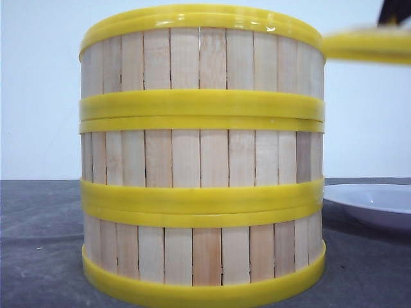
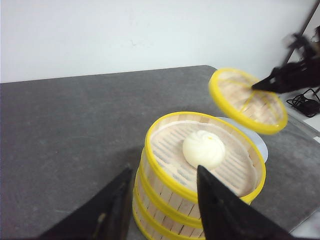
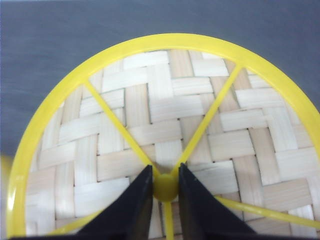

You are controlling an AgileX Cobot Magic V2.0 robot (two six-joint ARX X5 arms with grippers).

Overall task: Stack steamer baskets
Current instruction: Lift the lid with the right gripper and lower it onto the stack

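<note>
Front view is basically all steamer baskets: three of them stacked in one column, filling the middle of the frame from top to bottom, sitting on the dark grey table. A white plate peeks out at the right edge just behind the stack, and a blurry yellow rim of the lid hangs in the upper right, above the plate.

Left wrist view has the stack lower centre, and you can see into the top basket, where a white bun sits on the slatted floor. The left gripper is spread wide, its two dark fingers at the bottom of the frame, one on each side of the stack's near edge, not gripping anything as far as I can see. Upper right, the lid is tilted in the air, held by the right gripper.

Right wrist view is filled by the lid's woven top with its yellow spokes. The right gripper's fingers are pinched narrow on the yellow knob at the bottom centre.
</note>
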